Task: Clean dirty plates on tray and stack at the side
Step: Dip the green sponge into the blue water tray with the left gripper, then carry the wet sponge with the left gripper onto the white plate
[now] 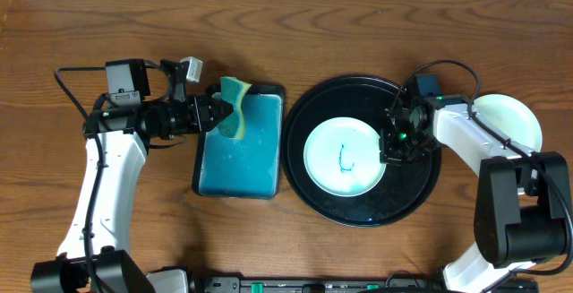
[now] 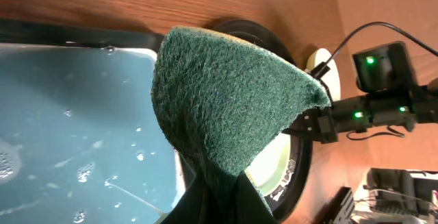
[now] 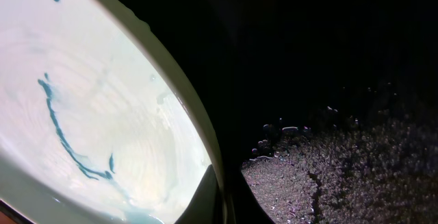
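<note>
Slippage is my worry: left tool [image 1: 219,114] pinches sponge [image 1: 235,105], while right tool [image 1: 391,145], pressed together at the rim of plate [image 1: 345,157], may not steady it on wet tray [image 1: 358,211].

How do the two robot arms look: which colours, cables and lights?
Both arms have white links and black joints. The left arm carries a black camera box and a looping black cable near its wrist. The right arm has a black cable arching over its wrist and small green lights.
</note>
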Robot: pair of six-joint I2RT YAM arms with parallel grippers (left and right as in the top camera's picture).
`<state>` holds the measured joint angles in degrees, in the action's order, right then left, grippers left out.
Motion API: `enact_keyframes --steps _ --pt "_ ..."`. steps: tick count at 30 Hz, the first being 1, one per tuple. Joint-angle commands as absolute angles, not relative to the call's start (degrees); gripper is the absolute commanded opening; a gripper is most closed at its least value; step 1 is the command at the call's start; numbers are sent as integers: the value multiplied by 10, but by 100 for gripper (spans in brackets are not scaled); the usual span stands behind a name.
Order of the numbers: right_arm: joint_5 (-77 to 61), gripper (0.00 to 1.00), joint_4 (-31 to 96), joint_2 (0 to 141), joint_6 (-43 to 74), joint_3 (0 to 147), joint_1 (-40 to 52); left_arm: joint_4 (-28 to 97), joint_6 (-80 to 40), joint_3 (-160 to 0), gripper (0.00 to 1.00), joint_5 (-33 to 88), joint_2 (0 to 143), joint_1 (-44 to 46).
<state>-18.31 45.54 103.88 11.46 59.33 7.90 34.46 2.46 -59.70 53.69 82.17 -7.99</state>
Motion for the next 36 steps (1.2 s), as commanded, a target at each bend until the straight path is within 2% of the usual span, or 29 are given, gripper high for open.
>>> enact_keyframes --steps 1,7,9,12,25,36 --pt "-180 1 454 1039 106 590 84 345 23 -596 8 460 816 -55" --pt "-180 1 454 1039 106 590 84 345 -16 -596 7 230 816 38" --pt "-180 1 454 1039 106 590 84 348 -55 -596 7 103 816 76" --pt "-180 1 454 1039 106 590 84 354 -93 -596 7 12 816 110" --pt "-180 1 454 1039 106 590 84 373 -163 -595 7 2 861 134" --pt "-180 1 453 1039 106 590 84 383 -173 -595 7 4 887 134"
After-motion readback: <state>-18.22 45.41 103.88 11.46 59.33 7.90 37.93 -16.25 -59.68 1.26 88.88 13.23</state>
